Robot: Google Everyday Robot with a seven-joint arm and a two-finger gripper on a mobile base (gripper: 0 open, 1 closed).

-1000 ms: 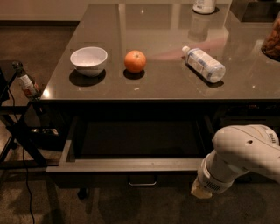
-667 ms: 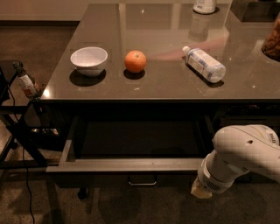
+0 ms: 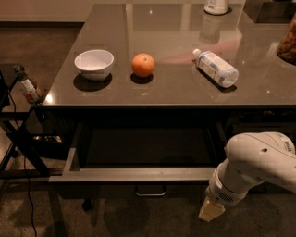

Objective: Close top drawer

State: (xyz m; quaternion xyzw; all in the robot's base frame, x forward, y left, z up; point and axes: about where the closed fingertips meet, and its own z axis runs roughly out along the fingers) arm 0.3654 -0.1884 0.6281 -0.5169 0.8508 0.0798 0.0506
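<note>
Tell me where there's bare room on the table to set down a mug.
Bare: the far middle of the table, behind the bowl and orange, and the front strip between orange and bottle. Crowded: the far right corner. The hand hangs below the open top drawer's right end.

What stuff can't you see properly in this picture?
Camera view:
Pale end effector, low right before the wide dark top drawer: largely in view, but dim.
Drawer's inside: too dark to see into.
White container on the grey table: cut off by the top edge.
Brown thing: cut off by the right edge.
</note>
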